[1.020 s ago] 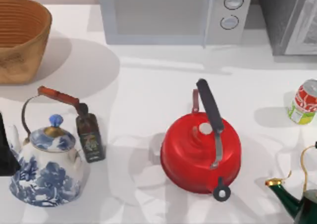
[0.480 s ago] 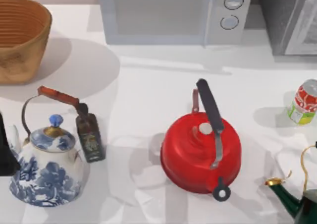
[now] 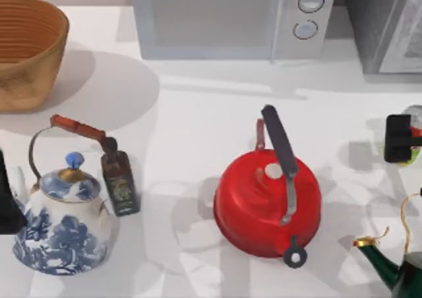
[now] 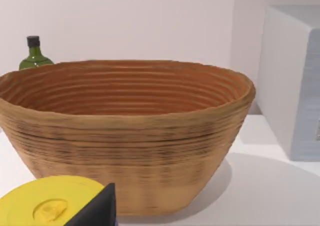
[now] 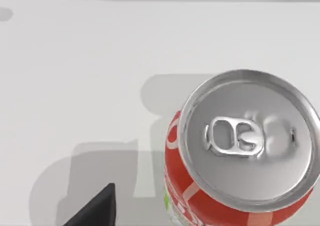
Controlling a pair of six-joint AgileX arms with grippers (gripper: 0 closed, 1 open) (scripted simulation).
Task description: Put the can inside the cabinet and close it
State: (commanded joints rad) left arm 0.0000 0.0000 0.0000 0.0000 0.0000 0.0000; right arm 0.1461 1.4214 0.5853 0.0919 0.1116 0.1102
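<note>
Since 0.5 s ago, right gripper (image 3: pixel 398 138) reached the can (image 5: pixel 240 151); grip: cannot tell.

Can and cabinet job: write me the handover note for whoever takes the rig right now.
Right gripper: over the can at the table's right edge, finger state unclear, no grasp seen yet.
Left arm: parked at the left edge near the blue-and-white kettle.
Can: upright on the table, right of the red kettle.
Cabinet: back right corner, beside the microwave.
Done: approach only.
Left: grasp the can, put it in the cabinet, close the door.
</note>
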